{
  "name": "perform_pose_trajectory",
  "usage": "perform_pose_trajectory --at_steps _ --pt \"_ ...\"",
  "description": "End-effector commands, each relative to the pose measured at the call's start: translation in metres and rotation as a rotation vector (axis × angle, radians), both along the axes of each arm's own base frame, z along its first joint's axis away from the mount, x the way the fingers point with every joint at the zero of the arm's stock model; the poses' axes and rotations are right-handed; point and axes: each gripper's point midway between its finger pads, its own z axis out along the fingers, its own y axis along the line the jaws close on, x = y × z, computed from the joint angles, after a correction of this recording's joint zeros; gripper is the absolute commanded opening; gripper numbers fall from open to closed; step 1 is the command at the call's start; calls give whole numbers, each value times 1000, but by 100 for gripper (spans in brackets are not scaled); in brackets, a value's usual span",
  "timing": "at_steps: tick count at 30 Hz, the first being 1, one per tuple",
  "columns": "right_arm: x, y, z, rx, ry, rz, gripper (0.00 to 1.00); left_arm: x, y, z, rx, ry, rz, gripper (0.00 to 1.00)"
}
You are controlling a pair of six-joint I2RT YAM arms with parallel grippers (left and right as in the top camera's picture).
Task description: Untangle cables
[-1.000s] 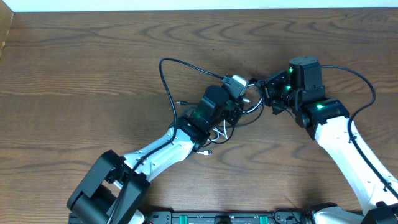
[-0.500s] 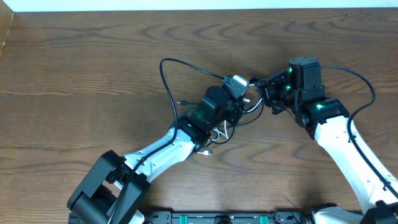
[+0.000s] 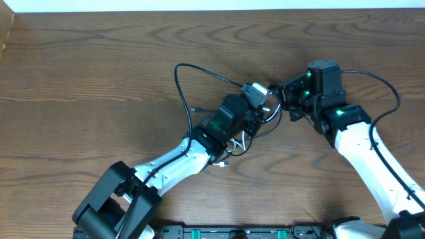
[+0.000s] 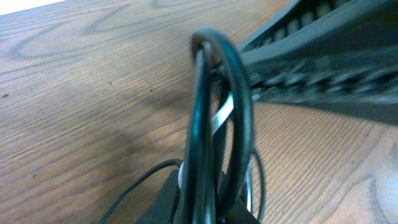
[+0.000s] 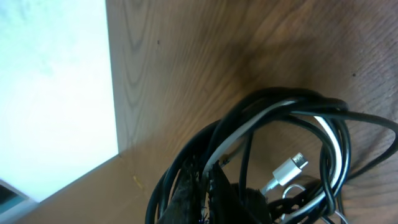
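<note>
— Where are the cables (image 3: pixel 260 119) lying?
— They are bunching in a knot between the left gripper (image 3: pixel 261 106) and the right gripper (image 3: pixel 281 101), black strands coiling around a white cord (image 5: pixel 261 121).
— And the loose ends?
— One black end (image 3: pixel 180 93) is sticking out past the left gripper, away from the right one. A silver plug (image 5: pixel 287 169) is sitting inside the coils, near the right gripper.

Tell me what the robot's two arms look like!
Both arms have smooth white tube-like links and chunky black joints. The left arm has a big black boxy shoulder. The right arm shows small glowing green lights and a thin black wire looping beside it. The jaws are black.
</note>
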Motion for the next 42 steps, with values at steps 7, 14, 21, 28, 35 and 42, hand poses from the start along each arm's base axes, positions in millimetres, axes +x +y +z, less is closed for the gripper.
perform_pose_trajectory --at_steps 7,14,21,28,35,42 --pt "-5 11 -6 -179 -121 251 1 -12 -5 16 -9 -14 -37 15" --pt "-9 -3 36 -233 -270 287 1 -15 -2 8 15 13 -37 55" --pt "-19 -11 67 -232 -371 333 1 -15 -2 8 15 13 -37 67" --pt "-25 0 89 -157 -480 449 1 -18 1 1 38 37 -37 74" --pt "-14 -44 56 -346 -346 292 10 -13 14 -9 93 50 22 93" --pt "13 -32 7 -326 -245 281 41 16 58 -14 194 4 234 94"
